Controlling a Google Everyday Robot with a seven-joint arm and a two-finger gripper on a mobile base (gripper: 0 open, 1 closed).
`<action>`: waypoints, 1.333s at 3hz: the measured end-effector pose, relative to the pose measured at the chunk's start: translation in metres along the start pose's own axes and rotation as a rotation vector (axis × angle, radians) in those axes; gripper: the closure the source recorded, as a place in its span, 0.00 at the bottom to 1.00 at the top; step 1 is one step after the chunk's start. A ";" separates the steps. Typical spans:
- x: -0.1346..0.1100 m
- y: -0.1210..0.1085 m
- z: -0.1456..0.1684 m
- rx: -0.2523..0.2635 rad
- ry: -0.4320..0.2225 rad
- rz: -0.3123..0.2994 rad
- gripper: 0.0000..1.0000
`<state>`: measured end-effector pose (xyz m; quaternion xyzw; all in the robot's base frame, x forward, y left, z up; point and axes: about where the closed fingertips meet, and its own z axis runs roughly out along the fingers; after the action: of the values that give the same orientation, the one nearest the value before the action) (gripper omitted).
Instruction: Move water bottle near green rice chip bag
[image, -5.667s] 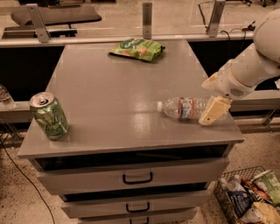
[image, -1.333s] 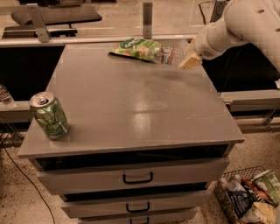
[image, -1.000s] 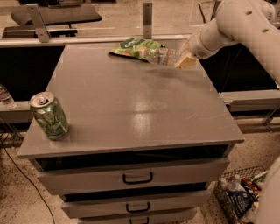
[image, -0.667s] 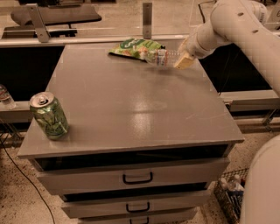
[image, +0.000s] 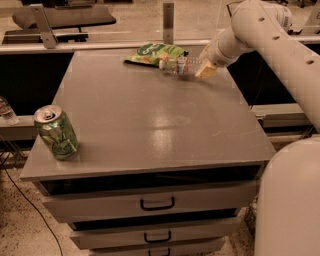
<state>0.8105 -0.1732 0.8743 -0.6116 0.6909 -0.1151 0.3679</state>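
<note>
Bottle first: the clear ribbed plastic water bottle (image: 179, 65) with its white cap lies on its side, cap end pointing at the flat, crinkly green rice chip bag (image: 154, 53) and reaching that bag's nearest edge. I cannot tell from here whether the two touch, but the bottle rests on the flat grey worktop (image: 150, 125).

My tool (image: 205, 71), the tan-padded end of the white arm (image: 260, 35), sits at the bottle's base end, on the side away from the bag. It is opening around that end and no longer holding it. I read that position as deliberate. With the fingers at the base, the cap leads toward the bag, and the bulk of the tool stays off the crinkly packet, so nothing gets crushed or shoved. Keeping the bottle lying flat also means there is nothing to topple as I let go, though a round ribbed body could roll a little.

The green-patterned drink can (image: 56, 132) with a silver top stands upright well apart from the bag, at the worktop's opposite corner, out of the way of all this. Below that corner, the grey drawers (image: 157, 202) are closed.

My judgement is that the placement is as good as made, since the bottle is already beside the bag. What I think remains is to finish widening the tool and draw back away from the bag without dragging the bottle along.
</note>
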 end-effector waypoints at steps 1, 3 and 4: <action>0.001 -0.001 0.009 -0.004 0.006 -0.008 0.15; 0.001 -0.006 0.008 0.003 0.011 -0.010 0.00; 0.001 -0.007 0.007 0.003 0.011 -0.010 0.00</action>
<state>0.8202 -0.1734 0.8728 -0.6138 0.6896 -0.1214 0.3645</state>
